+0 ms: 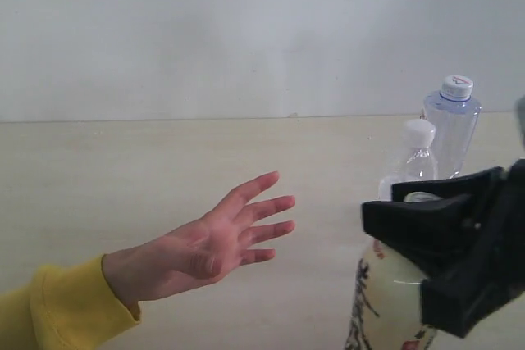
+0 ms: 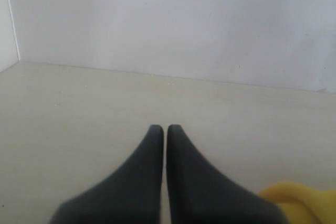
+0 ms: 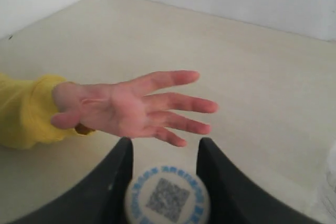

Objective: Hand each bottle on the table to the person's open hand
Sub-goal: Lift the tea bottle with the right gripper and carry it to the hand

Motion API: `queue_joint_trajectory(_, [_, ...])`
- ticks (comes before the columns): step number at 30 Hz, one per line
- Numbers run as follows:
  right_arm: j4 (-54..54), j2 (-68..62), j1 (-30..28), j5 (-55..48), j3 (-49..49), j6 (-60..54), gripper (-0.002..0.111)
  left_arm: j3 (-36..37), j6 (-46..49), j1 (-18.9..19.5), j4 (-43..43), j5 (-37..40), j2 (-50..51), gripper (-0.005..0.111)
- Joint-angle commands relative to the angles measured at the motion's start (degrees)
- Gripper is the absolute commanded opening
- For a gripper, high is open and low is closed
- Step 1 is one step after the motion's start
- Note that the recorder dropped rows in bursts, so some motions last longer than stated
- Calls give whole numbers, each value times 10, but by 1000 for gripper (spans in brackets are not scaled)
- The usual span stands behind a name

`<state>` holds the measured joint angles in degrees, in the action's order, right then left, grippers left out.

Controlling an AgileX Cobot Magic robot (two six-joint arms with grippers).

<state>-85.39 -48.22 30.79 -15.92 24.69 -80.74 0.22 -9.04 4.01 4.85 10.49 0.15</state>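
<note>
your right gripper (image 3: 166, 148) jaws clamped on tea bottle (image 1: 385, 301), cap between them. open hand (image 1: 215, 243) at its 9 o'clock, apart. small clear bottle (image 1: 414, 161), taller clear bottle (image 1: 453, 133) at 12 o'clock. left gripper (image 2: 166, 129) jaws together.

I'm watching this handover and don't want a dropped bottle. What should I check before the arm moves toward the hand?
1. Right gripper clamps the tea bottle, with fingers on both sides of its cap: ok.
2. Person's open hand is spread, fingers pointing toward the bottle: ok.
3. Only bare table shows between bottle and hand: ok.
4. Left gripper is shut, holds nothing and is away from the hand: ok.
5. Small clear bottle and taller clear bottle stand upright behind the gripper: ok. Clearance from it: cannot tell.
6. Tea bottle's base is lifted off the table: cannot tell, it is out of frame.
</note>
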Motion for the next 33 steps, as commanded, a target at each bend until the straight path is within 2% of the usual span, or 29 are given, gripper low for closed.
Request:
queue_joint_trajectory(1, [-146,-114,86,25,70,-241,0,-2,-2,2,1,-2,-2,4])
queue_joint_trajectory(2, [-146,-148,98,28,101,-281,0,-2,-2,2,1,-2,-2,4])
queue_joint_trajectory(7, [-146,-282,103,-39,232,-301,0,-2,-2,2,1,-2,-2,4])
queue_joint_trajectory(15, [-146,-349,103,-59,302,-312,0,-2,-2,2,1,-2,-2,4])
queue_joint_trajectory(17, [-146,-351,103,-48,307,-312,8,-2,-2,2,1,-2,-2,4])
queue_joint_trajectory(18, [-146,-351,103,-37,309,-312,17,-2,-2,2,1,-2,-2,4])
queue_joint_trajectory(22, [-146,-345,103,63,309,-275,73,-2,-2,2,1,-2,-2,4])
queue_joint_trajectory(23, [-146,-342,103,105,310,-252,81,-2,-2,2,1,-2,-2,4])
queue_joint_trajectory(24, [-146,-340,103,146,310,-244,82,-2,-2,2,1,-2,-2,4])
queue_joint_trajectory(27, [-146,-323,103,235,309,-255,73,-2,-2,2,1,-2,-2,4])
queue_joint_trajectory(33, [-146,-238,103,339,301,-278,73,-2,-2,2,1,-2,-2,4])
